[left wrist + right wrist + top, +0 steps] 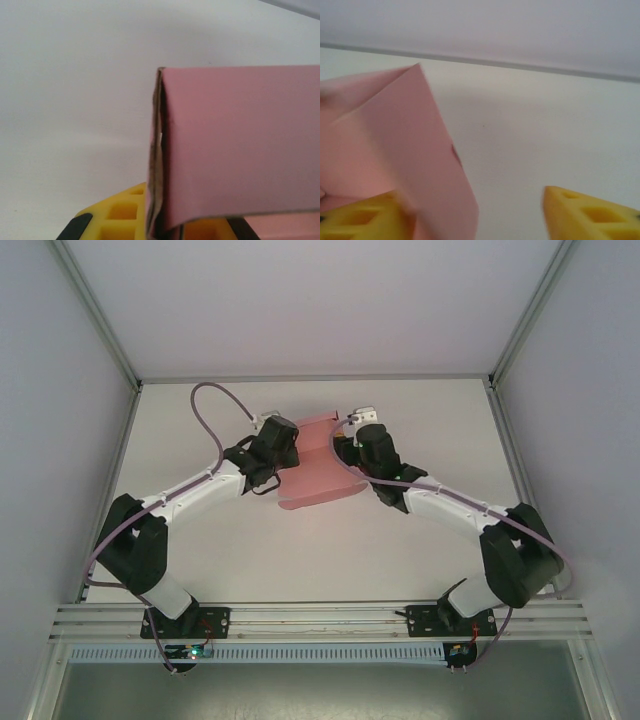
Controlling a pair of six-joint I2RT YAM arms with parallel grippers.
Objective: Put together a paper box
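Left wrist: pink paper box (240, 145) in the left gripper (159, 226)

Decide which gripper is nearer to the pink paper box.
Left. The left gripper is shut on the paper box at its left edge; the right gripper stands open at its right side, one finger beside the card.
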